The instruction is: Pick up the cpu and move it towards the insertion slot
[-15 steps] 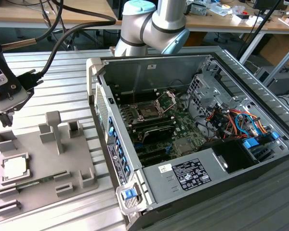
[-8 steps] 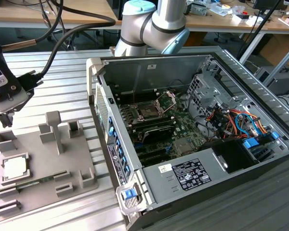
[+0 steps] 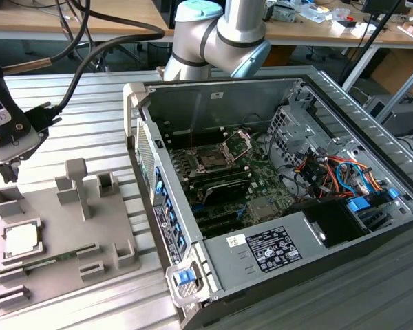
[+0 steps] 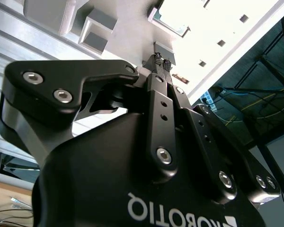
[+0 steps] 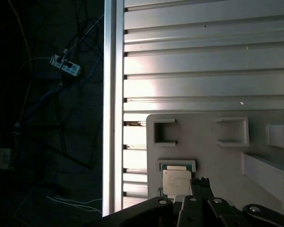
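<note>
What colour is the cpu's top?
Silvery-white; the small flat square cpu shows best in the exterior view.

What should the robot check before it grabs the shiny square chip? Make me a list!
1. The cpu lies flat in its pocket on the grey tray: ok.
2. The gripper is touching the cpu: not ok, it hangs above the tray.
3. The gripper is open, ready to grab: not ok, it is shut and holds nothing.
4. The insertion slot has its bracket lifted: ok, it looks raised.
5. Nothing sits inside the slot: ok, it looks empty.
</note>
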{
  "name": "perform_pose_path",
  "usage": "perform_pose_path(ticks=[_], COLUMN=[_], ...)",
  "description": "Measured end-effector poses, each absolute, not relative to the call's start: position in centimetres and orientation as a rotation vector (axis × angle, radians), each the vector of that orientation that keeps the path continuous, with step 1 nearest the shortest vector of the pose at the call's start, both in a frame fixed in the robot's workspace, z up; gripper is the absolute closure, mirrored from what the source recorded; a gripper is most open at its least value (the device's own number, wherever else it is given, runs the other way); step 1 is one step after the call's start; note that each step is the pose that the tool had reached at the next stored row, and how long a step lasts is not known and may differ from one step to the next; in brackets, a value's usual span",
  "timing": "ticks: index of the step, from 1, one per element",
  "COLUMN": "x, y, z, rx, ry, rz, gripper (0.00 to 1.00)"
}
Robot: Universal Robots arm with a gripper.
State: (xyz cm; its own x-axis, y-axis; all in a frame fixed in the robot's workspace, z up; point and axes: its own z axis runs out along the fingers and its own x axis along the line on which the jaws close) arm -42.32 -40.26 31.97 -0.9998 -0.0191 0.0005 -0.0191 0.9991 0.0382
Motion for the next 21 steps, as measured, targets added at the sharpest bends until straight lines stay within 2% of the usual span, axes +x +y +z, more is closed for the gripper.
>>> perform_pose_path(ticks=[21], x=[-42.5], y=[-40.26], z=[31.46], rx=[0.03], ry=[-3.14], rz=[-0.06], gripper=[0.89])
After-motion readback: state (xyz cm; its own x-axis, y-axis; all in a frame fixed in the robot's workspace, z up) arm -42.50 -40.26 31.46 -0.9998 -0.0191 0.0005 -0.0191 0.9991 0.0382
